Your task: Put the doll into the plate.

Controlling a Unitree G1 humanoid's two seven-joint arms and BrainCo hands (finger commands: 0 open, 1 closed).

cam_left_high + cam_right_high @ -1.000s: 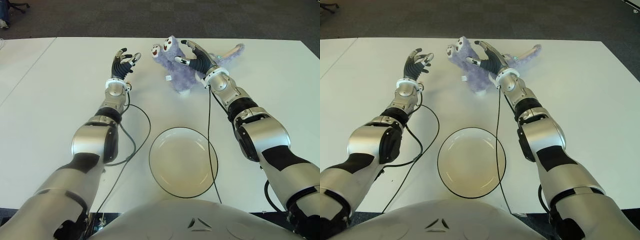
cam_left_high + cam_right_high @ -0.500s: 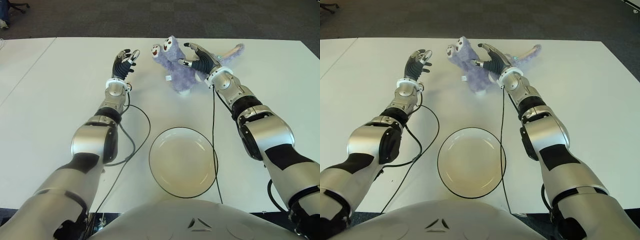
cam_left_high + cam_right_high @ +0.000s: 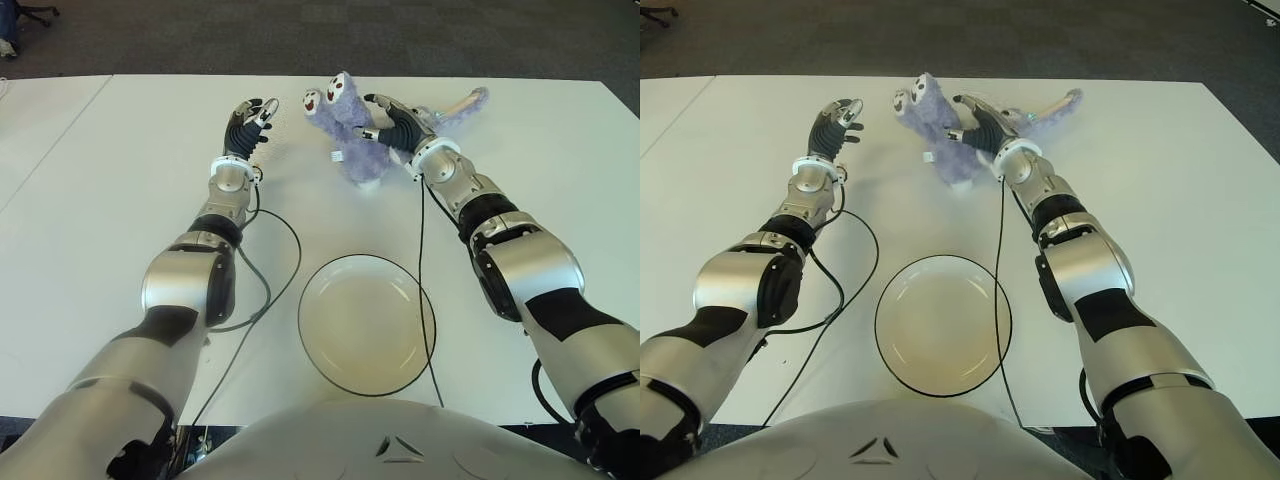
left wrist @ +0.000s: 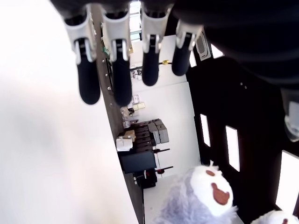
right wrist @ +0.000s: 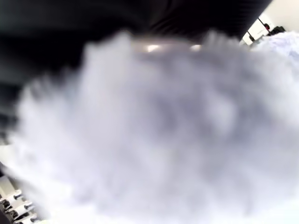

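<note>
The doll [image 3: 343, 133], a fluffy purple plush with two white foot soles, lies at the far middle of the white table [image 3: 120, 200]. My right hand [image 3: 380, 118] is pressed against its right side, fingers still spread against the fur. Purple fur [image 5: 149, 130] fills the right wrist view. The plate [image 3: 310, 345], a shallow cream dish with a dark rim, sits near me in the centre and holds nothing. My left hand [image 3: 249, 117] hovers left of the doll with its fingers [image 4: 117, 70] straight and nothing in them; one of the doll's feet [image 4: 210, 189] shows beyond them.
The doll's thin pinkish tail [image 3: 463, 102] stretches toward the far right behind my right wrist. Black cables [image 3: 282, 262] loop over the table from both forearms, one passing beside the plate's right rim. Dark carpet lies beyond the table's far edge.
My right hand has moved in against the doll and its fingers are still spread. The left hand has barely shifted.
</note>
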